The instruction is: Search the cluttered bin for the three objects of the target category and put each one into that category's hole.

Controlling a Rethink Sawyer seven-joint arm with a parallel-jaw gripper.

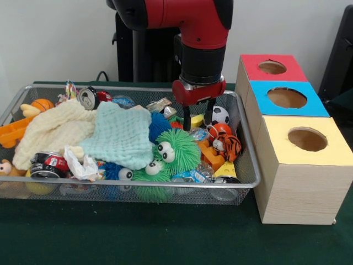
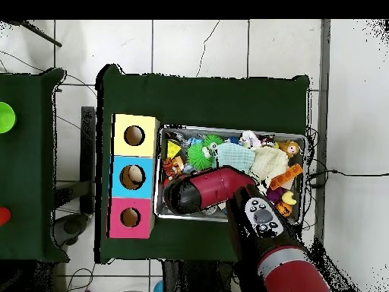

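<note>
The wire mesh bin (image 1: pixel 138 88) holds a heap of toys and cloths; it also shows in the overhead view (image 2: pixel 228 128). My gripper (image 1: pixel 198 120) hangs over the bin's right part, open and empty, fingers just above the clutter. A crumpled clear bottle with a blue label (image 1: pixel 198 134) lies right under it. Another one (image 1: pixel 190 176) lies at the front wall beside a green spiky ball (image 1: pixel 176 149). A third clear, blue-labelled piece (image 1: pixel 122 101) shows at the back wall. In the overhead view the arm (image 2: pixel 216 190) hides the gripper.
A wooden box stands right of the bin with a red hole (image 1: pixel 272 67), a blue hole (image 1: pixel 287 97) and a yellow hole (image 1: pixel 307 139). In the bin: a mint cloth (image 1: pixel 121 135), a cream cloth (image 1: pixel 55 130), cans (image 1: pixel 88 97), a soccer ball (image 1: pixel 220 115), a tiger toy (image 1: pixel 229 146).
</note>
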